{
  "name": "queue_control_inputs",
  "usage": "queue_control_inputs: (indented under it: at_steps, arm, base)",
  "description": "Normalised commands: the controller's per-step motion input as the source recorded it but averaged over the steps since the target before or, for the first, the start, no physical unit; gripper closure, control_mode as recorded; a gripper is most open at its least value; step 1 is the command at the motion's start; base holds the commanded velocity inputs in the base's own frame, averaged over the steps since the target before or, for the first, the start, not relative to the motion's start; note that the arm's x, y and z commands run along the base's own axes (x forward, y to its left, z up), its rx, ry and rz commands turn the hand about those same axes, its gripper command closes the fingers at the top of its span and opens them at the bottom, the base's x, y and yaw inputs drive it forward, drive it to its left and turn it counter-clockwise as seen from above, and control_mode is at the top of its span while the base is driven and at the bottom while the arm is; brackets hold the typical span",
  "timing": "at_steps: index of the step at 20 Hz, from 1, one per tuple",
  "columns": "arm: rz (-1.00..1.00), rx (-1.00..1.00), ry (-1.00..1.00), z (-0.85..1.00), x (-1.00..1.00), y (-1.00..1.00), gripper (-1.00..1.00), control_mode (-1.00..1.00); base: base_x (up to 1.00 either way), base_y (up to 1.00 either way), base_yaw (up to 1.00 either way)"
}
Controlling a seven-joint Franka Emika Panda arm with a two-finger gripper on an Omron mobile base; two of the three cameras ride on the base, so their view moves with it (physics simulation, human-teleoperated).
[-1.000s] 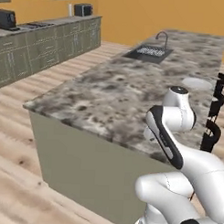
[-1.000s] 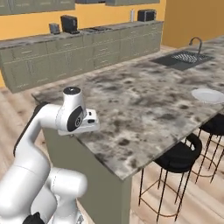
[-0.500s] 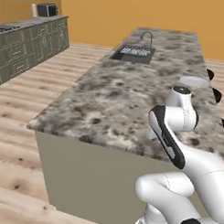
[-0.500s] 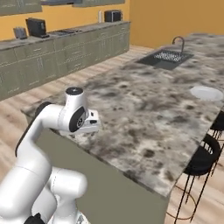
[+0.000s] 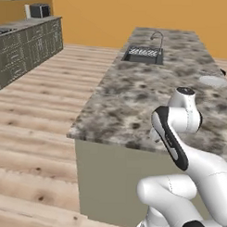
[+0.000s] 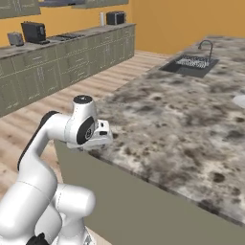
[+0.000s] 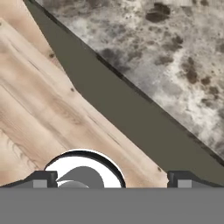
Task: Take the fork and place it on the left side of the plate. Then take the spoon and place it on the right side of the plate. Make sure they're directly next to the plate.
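Observation:
The small white plate lies on the far right part of the speckled stone island, well beyond the arm; it is cut by the right edge as plate. The dark top of a bar stool shows just past the plate. My gripper is open, its fingertips wide apart with nothing between them. It hangs over the island's near corner, looking down at the counter edge and the wooden floor. The hand sits folded close to the arm's elbow at that corner.
A sink with a faucet is set into the island's far end, also sink. Grey-green cabinets with appliances line the far wall. Wooden floor lies to the left of the island.
The whole picture has shifted in both base views, so the base has driven along the island. All but one of the bar stools have left the views. The arm holds the same folded pose.

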Motion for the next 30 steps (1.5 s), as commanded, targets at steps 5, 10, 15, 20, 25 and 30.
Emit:
queue_control_inputs:
  at_steps: [5, 10, 15, 20, 25, 30]
  arm:
    - [0.0, 0.0, 0.0, 0.0, 0.0, 0.0, -1.0, 1.0]
    - [0.0, 0.0, 0.0, 0.0, 0.0, 0.0, -1.0, 1.0]
    - [0.0, 0.0, 0.0, 0.0, 0.0, 0.0, -1.0, 1.0]
    - [0.0, 0.0, 0.0, 0.0, 0.0, 0.0, -1.0, 1.0]
    - [0.0, 0.0, 0.0, 0.0, 0.0, 0.0, -1.0, 1.0]
    - [0.0, 0.0, 0.0, 0.0, 0.0, 0.0, -1.0, 1.0]
  base:
    - [0.0, 1.0, -0.21]
    - [0.0, 1.0, -0.23]
    - [0.07, 0.99, -0.35]
    - [0.2, 0.86, -0.46]
    - [0.2, 0.84, -0.47]
    - [0.25, 0.74, -0.51]
